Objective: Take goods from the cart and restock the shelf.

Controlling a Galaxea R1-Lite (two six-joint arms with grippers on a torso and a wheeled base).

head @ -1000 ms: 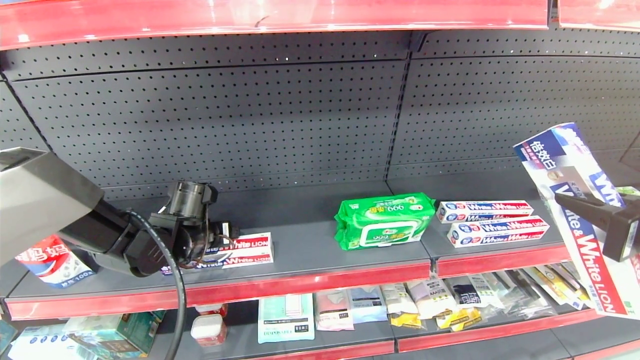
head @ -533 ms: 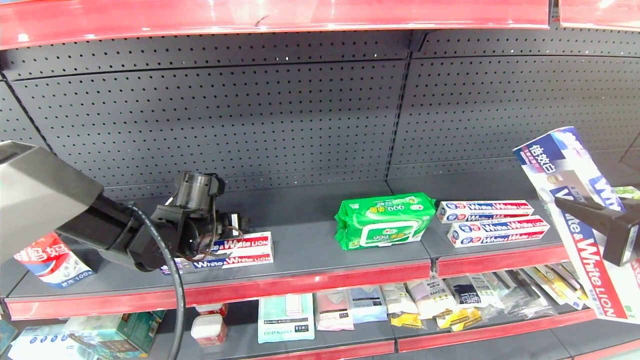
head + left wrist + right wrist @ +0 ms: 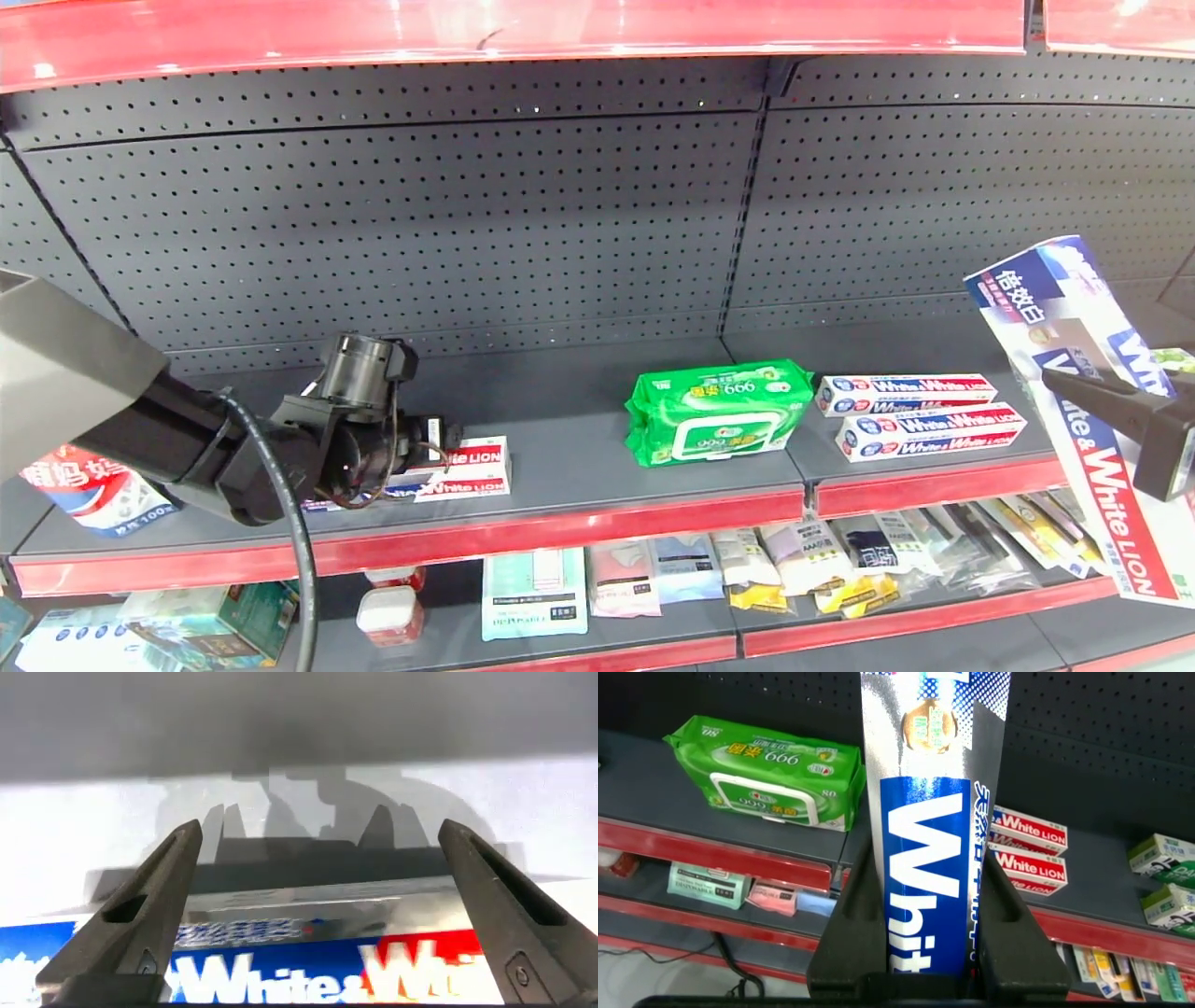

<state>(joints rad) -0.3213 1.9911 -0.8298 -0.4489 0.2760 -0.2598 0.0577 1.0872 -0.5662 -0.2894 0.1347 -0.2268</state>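
My left claw stands spread wide over one toothpaste box lying on the shelf. My right claw clamps a second box, not yet shelved.

Lighting: bright, even, from overhead. Glare: white streaks on upper red shelf strip. Distortion: head view lines bow at edges. Focus: left wrist close-up soft.

Green wipes pack, lower-tier sachets — grey pegboard
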